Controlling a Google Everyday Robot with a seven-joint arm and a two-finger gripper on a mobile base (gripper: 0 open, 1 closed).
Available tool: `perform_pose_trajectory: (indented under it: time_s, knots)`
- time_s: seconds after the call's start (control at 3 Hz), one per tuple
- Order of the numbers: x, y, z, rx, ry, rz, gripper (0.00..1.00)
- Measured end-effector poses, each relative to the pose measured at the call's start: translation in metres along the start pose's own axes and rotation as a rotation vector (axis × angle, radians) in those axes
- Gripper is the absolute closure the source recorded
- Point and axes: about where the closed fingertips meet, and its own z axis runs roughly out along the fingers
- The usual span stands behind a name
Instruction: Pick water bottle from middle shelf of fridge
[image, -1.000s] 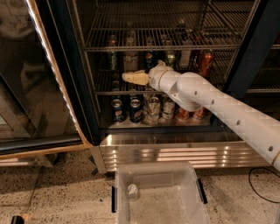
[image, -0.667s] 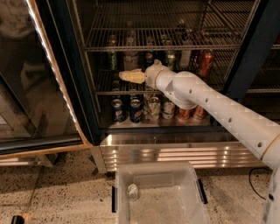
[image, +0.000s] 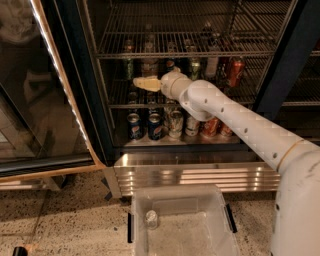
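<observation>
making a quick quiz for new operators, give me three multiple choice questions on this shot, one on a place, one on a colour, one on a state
1. Where is the pincer?
A) over the floor bin
B) inside the fridge, over the middle shelf
C) down beside the robot's base

2. What colour is the can at the middle shelf's right end?
A) red
B) green
C) blue

3. How is the glass door?
A) shut
B) taken off
C) swung open to the left

Answers: 1 B, the arm reaches past the door frame to the bottles on that rack. 2 A, the can's side shows red. 3 C, the racks are exposed and the door stands at the left.
</observation>
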Motion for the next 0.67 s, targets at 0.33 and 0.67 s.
perform_pose_trajectory:
  time_s: [0.33, 0.67]
  knots:
    - [0.004, -0.01, 0.02, 0.022, 0.002, 0.01, 0.0]
    - [0.0, -0.023, 0.057, 0.044, 0.015, -0.008, 0.0]
